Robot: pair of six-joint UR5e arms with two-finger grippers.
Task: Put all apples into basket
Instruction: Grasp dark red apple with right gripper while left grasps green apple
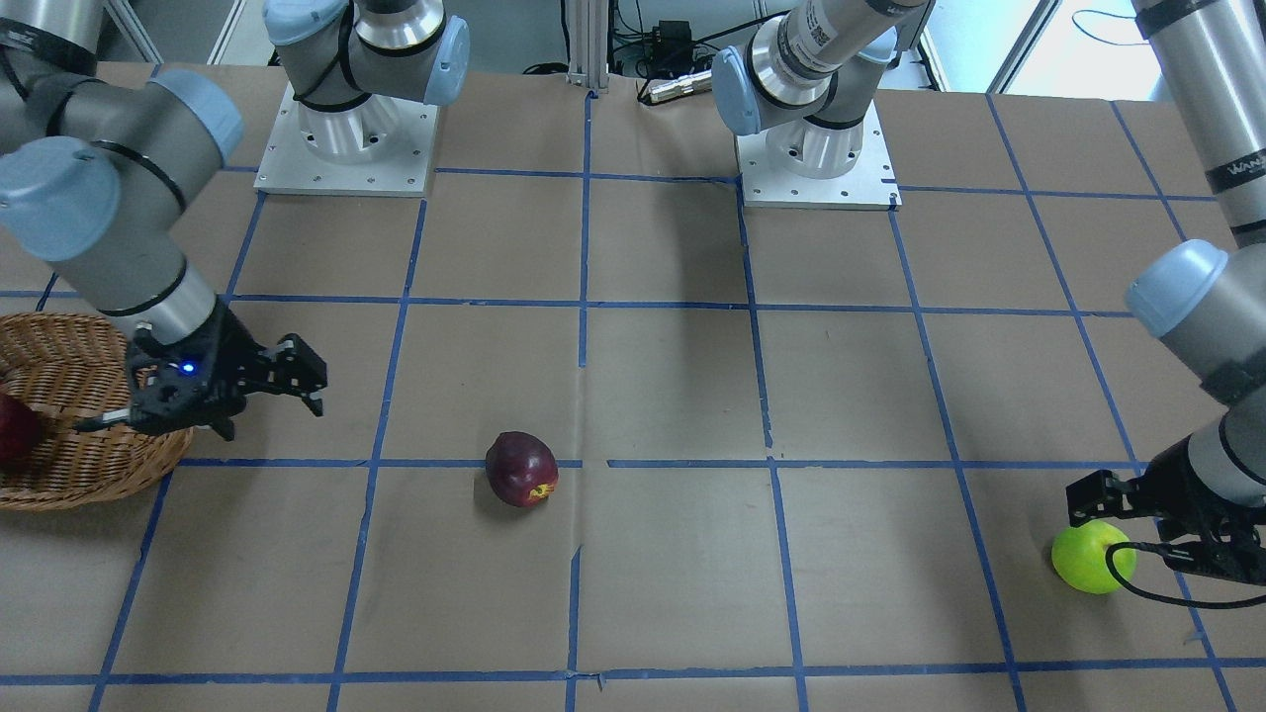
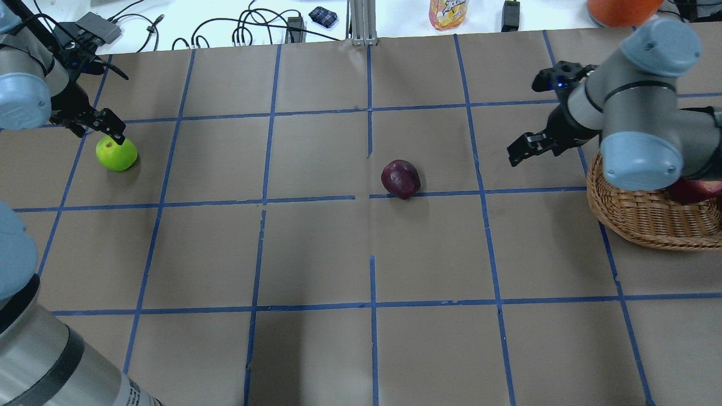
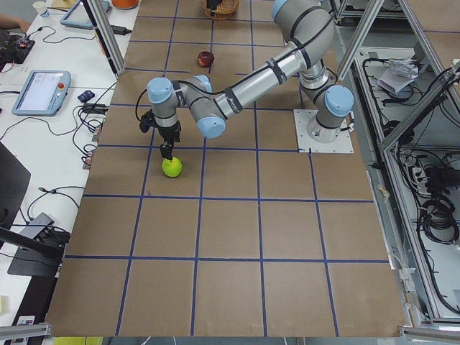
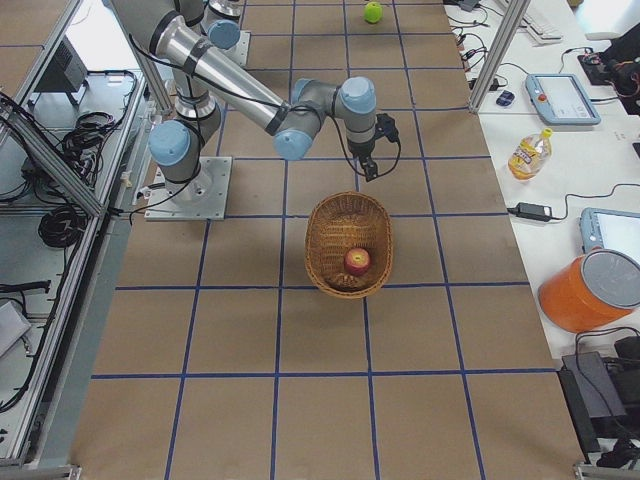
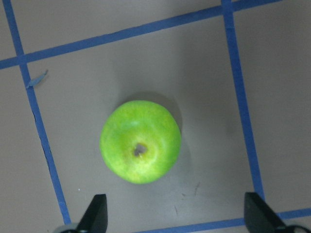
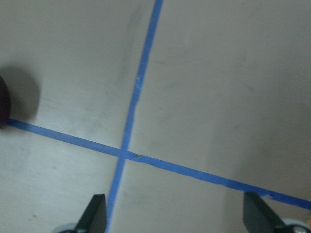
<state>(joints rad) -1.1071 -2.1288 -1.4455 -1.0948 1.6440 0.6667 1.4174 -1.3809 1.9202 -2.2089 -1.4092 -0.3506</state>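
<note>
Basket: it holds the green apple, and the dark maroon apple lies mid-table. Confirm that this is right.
Not quite. The basket holds the red apple, not the green one, as the exterior right view shows; the green apple lies on the table. The dark maroon apple does lie mid-table.

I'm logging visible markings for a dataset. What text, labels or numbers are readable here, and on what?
"WAN", cut off at the frame edge: on the black band of the left arm.
Too small to read: the coded sticker near that arm's base.
Too blurred to read: the label on the yellow bottle.
Nothing else is legible.
</note>
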